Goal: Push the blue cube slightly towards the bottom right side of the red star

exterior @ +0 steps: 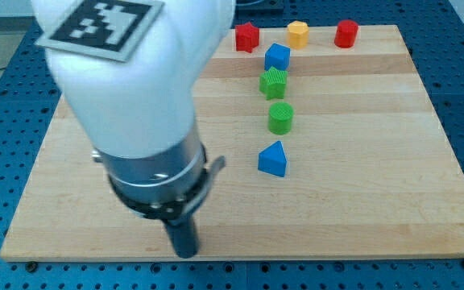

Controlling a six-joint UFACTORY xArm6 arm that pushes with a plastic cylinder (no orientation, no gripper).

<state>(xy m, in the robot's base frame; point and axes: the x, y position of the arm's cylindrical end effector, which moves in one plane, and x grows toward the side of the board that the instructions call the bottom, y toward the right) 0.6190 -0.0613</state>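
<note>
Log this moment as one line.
tip: near bottom edge, far from blocks | blue cube: lower right of red star, touching green star | push: not started

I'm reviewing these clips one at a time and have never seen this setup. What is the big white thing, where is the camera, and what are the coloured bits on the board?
The white body is a robot arm. It has no grasping part, only a dark rod; its tip slides on the wooden board to push blocks. Nothing is held. There is one camera, looking down at the board; its mounting is not recorded.

Along the view's top edge sit a red star, a yellow block and a red cylinder. Just below and right of the star is the blue cube, then a green star, a green cylinder and a blue wedge going down. The tip is near the view's bottom, left of all blocks, touching none.
</note>
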